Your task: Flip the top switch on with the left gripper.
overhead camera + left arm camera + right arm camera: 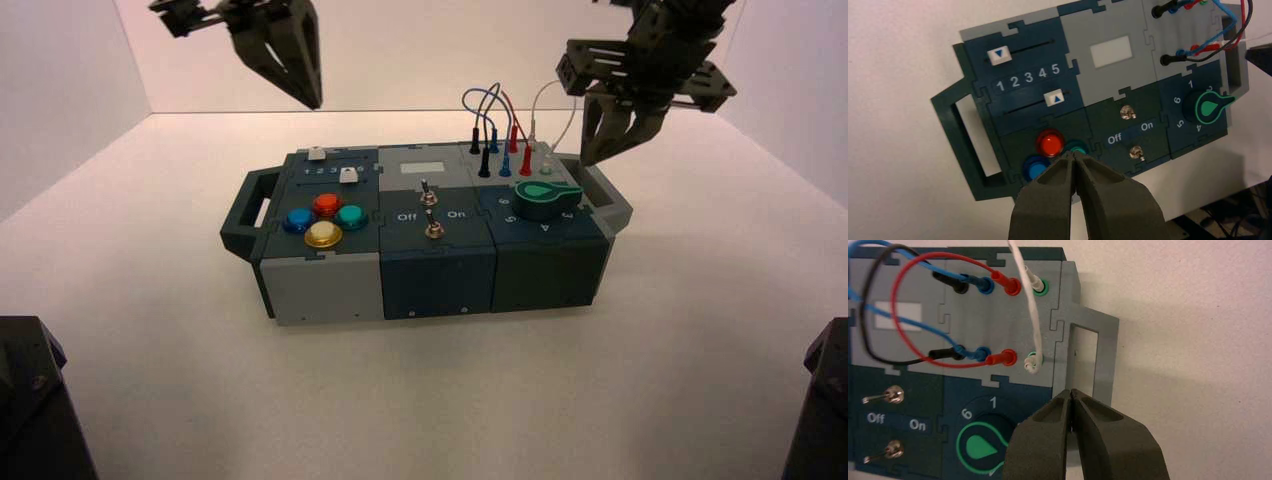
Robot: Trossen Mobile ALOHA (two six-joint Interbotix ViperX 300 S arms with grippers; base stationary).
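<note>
We judge the top switch [1128, 112], farther of two from the box's [322, 292] near edge, slim and springy: nudge its tip with the left gripper [1073, 154], fingers pressed together above the far left corner (right gripper [1072, 391] idle, right edge).

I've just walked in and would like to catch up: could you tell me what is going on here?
Nothing is being handled at this moment. The robot's dark grey metal left gripper hangs shut in the air toward the box's left side, apart from the small silver metal top toggle switch it is meant to flip on. The matching right gripper waits, shut, by the box's right handle.
</note>
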